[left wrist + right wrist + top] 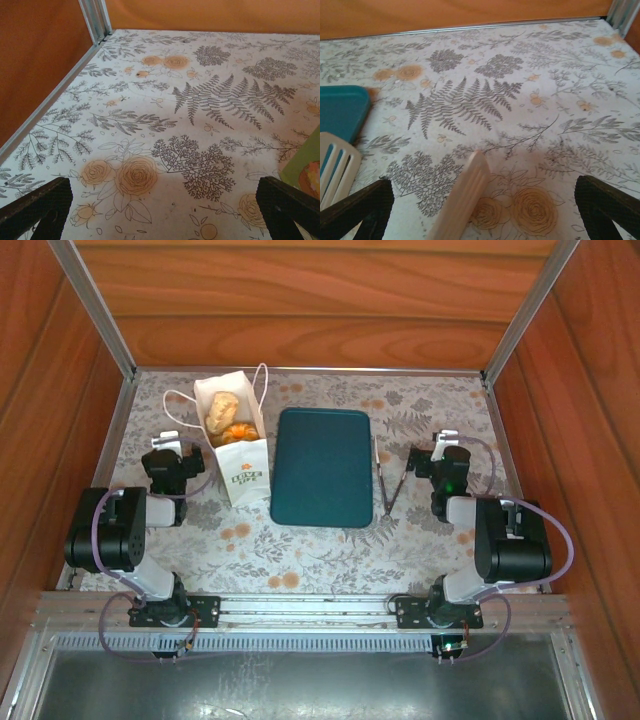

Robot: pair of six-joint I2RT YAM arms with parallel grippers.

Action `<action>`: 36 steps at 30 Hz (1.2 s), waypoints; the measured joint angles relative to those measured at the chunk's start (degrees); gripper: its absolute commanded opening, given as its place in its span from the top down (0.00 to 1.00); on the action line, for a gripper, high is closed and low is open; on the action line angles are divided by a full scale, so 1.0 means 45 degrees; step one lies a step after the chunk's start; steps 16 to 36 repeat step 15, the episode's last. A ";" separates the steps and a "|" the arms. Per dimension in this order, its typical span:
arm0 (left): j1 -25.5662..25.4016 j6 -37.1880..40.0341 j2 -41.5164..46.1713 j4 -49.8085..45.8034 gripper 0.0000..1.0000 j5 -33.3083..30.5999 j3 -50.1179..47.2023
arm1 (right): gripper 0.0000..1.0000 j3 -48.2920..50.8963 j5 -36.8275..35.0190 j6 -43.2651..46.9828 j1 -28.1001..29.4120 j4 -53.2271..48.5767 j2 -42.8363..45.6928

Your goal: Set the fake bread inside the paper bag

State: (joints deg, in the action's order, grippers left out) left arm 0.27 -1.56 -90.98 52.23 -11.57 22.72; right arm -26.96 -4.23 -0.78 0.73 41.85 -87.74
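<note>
Bread [228, 420] in bag [240, 468]; bag just beside left fingers [35, 207].

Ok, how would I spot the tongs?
Find the teal tray in the middle of the table. Just right of it, between tray and right gripper, lie the tongs: a thin V lying flat, unlike the upright white bag on the tray's left.

Soft, even, warm light; faint shadows, wrist views slightly blurred
</note>
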 measured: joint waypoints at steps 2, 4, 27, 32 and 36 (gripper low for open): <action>0.0005 0.0000 0.0000 -0.0107 0.00 0.0083 0.0000 | 0.00 0.0000 0.0058 0.0005 0.0000 -0.0073 0.0000; 0.0010 0.0000 0.0000 -0.0214 0.00 0.0180 0.0000 | 0.00 0.0000 0.0078 0.0005 0.0000 -0.0155 0.0000; 0.0010 0.0005 0.0000 -0.0253 0.00 0.0301 0.0000 | 0.00 -0.0039 0.0180 0.0010 0.0010 -0.0476 -0.0083; 0.0010 0.0005 0.0000 -0.0253 0.00 0.0301 0.0000 | 0.00 -0.0039 0.0180 0.0010 0.0010 -0.0476 -0.0083; 0.0010 0.0005 0.0000 -0.0253 0.00 0.0301 0.0000 | 0.00 -0.0039 0.0180 0.0010 0.0010 -0.0476 -0.0083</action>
